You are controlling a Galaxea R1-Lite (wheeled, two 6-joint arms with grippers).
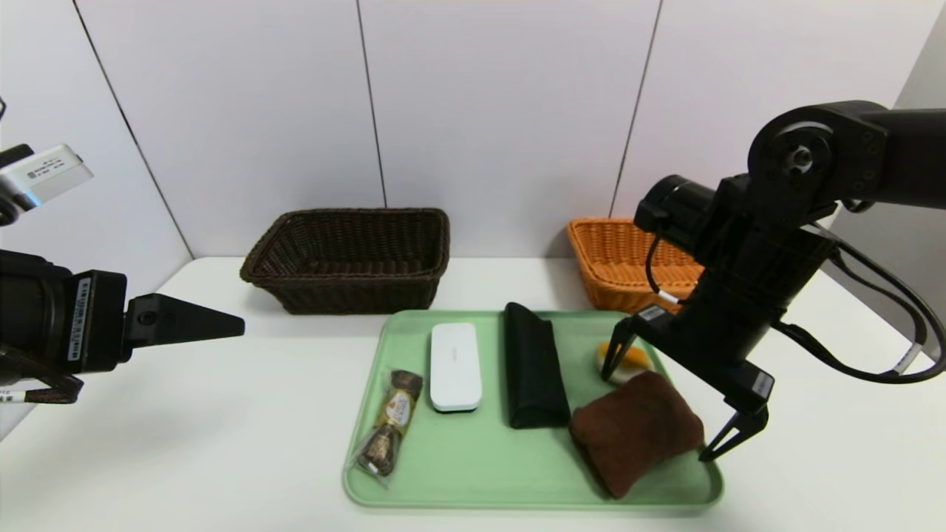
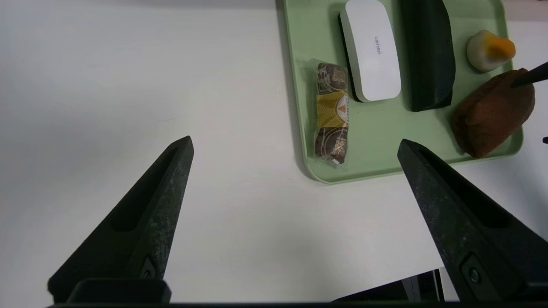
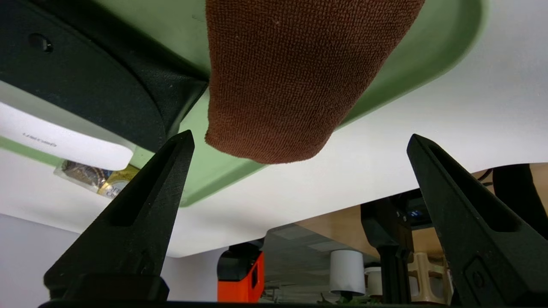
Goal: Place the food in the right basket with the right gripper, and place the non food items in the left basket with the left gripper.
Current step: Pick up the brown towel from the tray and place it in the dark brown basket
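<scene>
On the table (image 1: 222, 414), a green tray (image 1: 473, 473) carrying five things; at its left edge the clear-wrapped strip of sweets (image 1: 389, 420), long axis running near to far, slightly slanted; beside it the white slab (image 1: 455, 365), lengthwise the same way; next the black cloth roll (image 1: 533, 364), also near to far; the cream bun (image 1: 624, 360) toward the far right; the brown towel (image 1: 634, 428) at the near right corner, set diagonally. Behind the tray, dark brown basket (image 1: 347, 258) on the left, orange basket (image 1: 628, 262) on the right. Right gripper (image 1: 676, 403) pointing steeply down, jaws spread wide astride the towel, gripping nothing. Left gripper (image 2: 295, 147) over bare table left of the tray, jaws wide apart, empty.
</scene>
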